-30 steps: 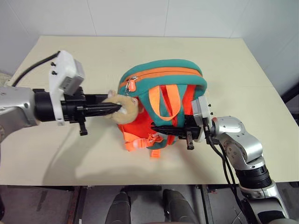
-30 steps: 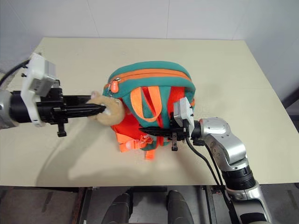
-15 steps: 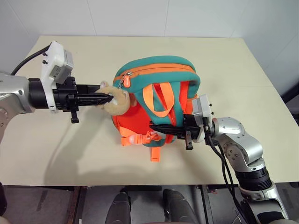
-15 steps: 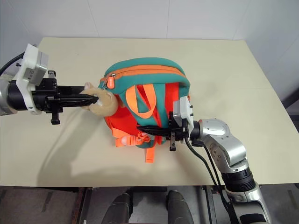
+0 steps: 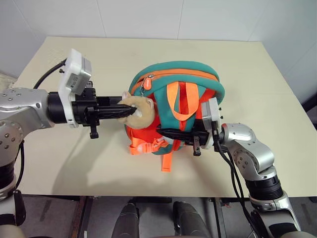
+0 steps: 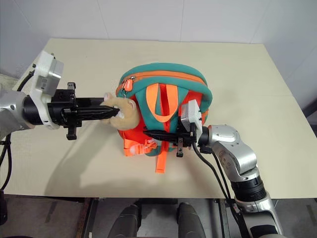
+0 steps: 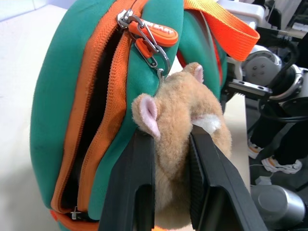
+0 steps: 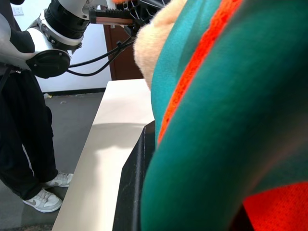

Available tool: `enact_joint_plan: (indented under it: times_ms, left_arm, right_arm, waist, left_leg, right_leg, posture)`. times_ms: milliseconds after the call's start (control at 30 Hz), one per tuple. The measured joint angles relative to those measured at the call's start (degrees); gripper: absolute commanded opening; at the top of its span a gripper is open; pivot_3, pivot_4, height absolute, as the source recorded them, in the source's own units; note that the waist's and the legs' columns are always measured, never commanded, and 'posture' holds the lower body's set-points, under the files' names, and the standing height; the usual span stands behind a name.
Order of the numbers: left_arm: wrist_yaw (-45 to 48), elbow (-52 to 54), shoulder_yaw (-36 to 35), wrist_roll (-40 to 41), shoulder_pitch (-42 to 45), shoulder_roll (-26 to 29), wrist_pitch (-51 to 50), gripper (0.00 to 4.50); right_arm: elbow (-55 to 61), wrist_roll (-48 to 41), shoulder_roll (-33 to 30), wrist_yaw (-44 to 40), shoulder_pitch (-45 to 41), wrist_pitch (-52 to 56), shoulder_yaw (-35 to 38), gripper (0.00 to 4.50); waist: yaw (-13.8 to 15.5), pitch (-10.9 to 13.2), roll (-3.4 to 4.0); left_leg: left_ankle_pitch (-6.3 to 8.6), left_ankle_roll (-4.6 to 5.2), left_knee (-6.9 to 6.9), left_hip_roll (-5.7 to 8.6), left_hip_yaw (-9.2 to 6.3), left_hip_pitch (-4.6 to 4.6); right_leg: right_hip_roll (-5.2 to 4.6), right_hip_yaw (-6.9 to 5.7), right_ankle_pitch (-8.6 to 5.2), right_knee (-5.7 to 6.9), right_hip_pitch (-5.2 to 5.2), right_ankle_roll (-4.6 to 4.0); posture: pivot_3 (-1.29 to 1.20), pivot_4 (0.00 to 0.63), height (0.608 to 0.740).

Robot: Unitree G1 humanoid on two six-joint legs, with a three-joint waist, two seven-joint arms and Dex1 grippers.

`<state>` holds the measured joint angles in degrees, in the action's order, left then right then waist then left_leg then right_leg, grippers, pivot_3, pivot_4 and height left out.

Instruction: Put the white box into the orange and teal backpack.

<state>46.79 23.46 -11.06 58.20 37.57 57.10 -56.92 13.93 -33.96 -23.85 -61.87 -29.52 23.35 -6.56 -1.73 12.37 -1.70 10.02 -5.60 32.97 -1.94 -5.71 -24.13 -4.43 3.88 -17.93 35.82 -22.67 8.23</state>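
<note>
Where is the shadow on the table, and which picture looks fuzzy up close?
In the left eye view a soft grey shadow lies on the table under the left arm and in front of the backpack. In the right wrist view the teal strap sits so near that it blurs. In the left wrist view the plush toy looks sharp.

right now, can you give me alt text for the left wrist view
The left gripper is shut on a tan plush toy that hangs by a metal clip from the zipper pull of the orange and teal backpack. The backpack's zipper stands partly open, dark inside, on a pale table.
</note>
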Motion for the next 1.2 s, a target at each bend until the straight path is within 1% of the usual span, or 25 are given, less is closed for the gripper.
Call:
enact_joint_plan:
  times_ms: [233,400,467,500,567,633,667,733,800,833,900,1000,1100,1200]
  left_arm:
    - [1.90,1.00,-0.41,0.69,0.01,1.71,-0.04,0.47]
    - [1.73,0.91,0.05,-2.51,0.00,2.38,0.96,0.47]
    - [1.46,0.85,0.47,-4.29,0.01,1.75,2.30,1.21]
    - [1.40,0.83,0.47,-4.86,0.01,1.08,3.06,1.44]
    - [1.23,0.86,0.46,-6.10,0.00,-1.19,5.62,2.19]
    - [0.54,0.91,0.36,-6.38,0.01,-1.53,5.80,2.71]
    - [0.19,0.98,0.21,-6.37,0.00,-1.55,5.75,3.11]
    - [-1.16,1.54,-0.73,-5.46,-0.03,-1.73,4.82,3.60]
    - [-3.06,3.32,-2.11,-3.48,-0.36,-1.16,2.05,3.60]
    - [-3.68,4.52,-2.40,-2.28,-0.76,0.33,0.17,3.60]
    - [-4.69,6.23,-2.65,-0.62,-1.18,1.53,-2.09,3.60]
    - [-6.88,8.39,-3.46,1.92,-1.74,1.75,-4.43,3.60]
    - [-8.64,10.10,-3.48,3.04,-1.83,1.76,-5.70,3.60]
    - [-10.49,12.37,-1.56,3.10,-2.13,2.91,-7.21,3.60]
  right_arm:
    - [-1.31,0.67,0.26,-1.14,-0.99,-0.81,-0.08,0.00]
    - [-1.96,0.84,0.51,-1.24,-1.11,-0.84,-0.18,0.00]
    - [-2.02,0.85,0.57,-1.25,-1.20,-0.84,-0.36,0.00]
    - [-2.04,0.85,0.59,-1.25,-1.28,-0.85,-0.38,0.00]
    - [-2.05,0.86,0.60,-1.25,-1.42,-0.87,-0.38,0.00]
    - [-2.05,0.87,0.59,-1.25,-1.44,-0.87,-0.38,0.00]
    - [-2.06,0.88,0.59,-1.25,-1.44,-0.87,-0.38,0.00]
    - [-2.06,0.91,0.59,-1.25,-1.44,-0.87,-0.39,0.00]
    - [-2.07,0.98,0.58,-1.26,-1.44,-0.87,-0.40,0.00]
    - [-2.07,1.05,0.57,-1.32,-1.44,-0.87,-0.42,0.00]
    - [-2.09,1.19,0.55,-1.48,-1.43,-0.87,-0.43,0.00]
    - [-2.28,1.24,0.55,-1.89,-1.44,-0.87,-0.43,0.00]
    - [-2.79,1.28,0.56,-2.31,-1.44,-0.87,-0.43,0.00]
    - [-3.36,1.64,0.63,-2.64,-1.66,-0.87,-0.58,0.00]
  waist:
    - [-0.01,0.00,0.00]
    - [-0.09,0.00,0.00]
    - [-0.04,0.00,0.00]
    - [-0.02,0.00,0.00]
    - [0.01,0.00,0.00]
    - [0.02,0.00,0.00]
    - [0.03,0.00,0.00]
    - [0.02,0.00,0.00]
    - [-0.01,0.00,-0.01]
    - [-0.03,0.00,-0.01]
    - [-0.04,0.00,0.00]
    - [-0.05,0.00,0.00]
    - [-0.04,0.00,0.00]
    - [-0.04,0.00,0.00]
  left_leg:
    - [0.01,-0.01,-0.02,0.00,0.00,-0.01]
    - [0.01,-0.01,-0.03,0.00,0.00,0.00]
    - [0.01,-0.01,-0.02,0.00,0.00,0.00]
    - [0.01,-0.01,-0.01,0.00,0.00,-0.01]
    - [0.01,-0.01,0.00,0.00,0.00,-0.01]
    - [0.01,-0.01,0.00,0.00,0.00,-0.01]
    - [0.01,-0.01,0.00,0.00,0.00,-0.01]
    - [0.01,-0.01,-0.01,0.00,0.00,-0.01]
    - [0.01,0.00,-0.01,0.00,-0.01,-0.01]
    - [0.02,0.00,-0.01,0.00,-0.01,-0.01]
    - [0.02,0.00,-0.01,0.00,-0.01,0.00]
    - [0.01,-0.01,0.01,0.00,-0.01,0.01]
    - [0.01,-0.01,0.03,0.00,0.00,0.01]
    - [0.01,-0.01,0.03,0.00,0.00,0.01]
  right_leg:
    - [0.00,0.00,-0.01,-0.01,-0.01,-0.01]
    - [0.00,0.00,-0.01,0.01,-0.02,-0.01]
    - [0.00,0.00,-0.01,0.00,-0.02,-0.02]
    - [0.00,0.00,-0.01,0.01,-0.02,-0.02]
    - [0.00,0.00,-0.01,0.00,-0.01,-0.02]
    - [0.00,0.00,-0.01,0.00,-0.01,-0.01]
    - [0.00,0.00,0.01,0.00,-0.01,0.01]
    - [0.00,0.00,0.01,0.00,-0.01,0.02]
    - [0.00,0.00,0.02,0.01,-0.01,0.04]
    - [0.00,0.00,0.02,0.02,-0.01,0.04]
    - [0.00,0.00,0.02,0.04,-0.01,0.03]
    - [0.00,0.00,0.02,0.05,-0.01,0.03]
    - [0.00,0.00,0.02,0.04,0.00,0.03]
    - [0.00,0.01,0.02,0.04,0.00,0.03]
  posture:
    - [0.00,0.150,0.740]
    - [0.00,0.150,0.740]
    - [0.00,0.150,0.740]
    - [0.00,0.150,0.740]
    - [0.00,0.150,0.740]
    - [0.00,0.150,0.740]
    - [0.00,0.150,0.740]
    - [0.00,0.150,0.740]
    - [0.00,0.150,0.740]
    - [0.00,0.150,0.740]
    - [0.00,0.150,0.740]
    - [0.00,0.150,0.740]
    - [0.00,0.150,0.740]
    - [0.00,0.150,0.740]
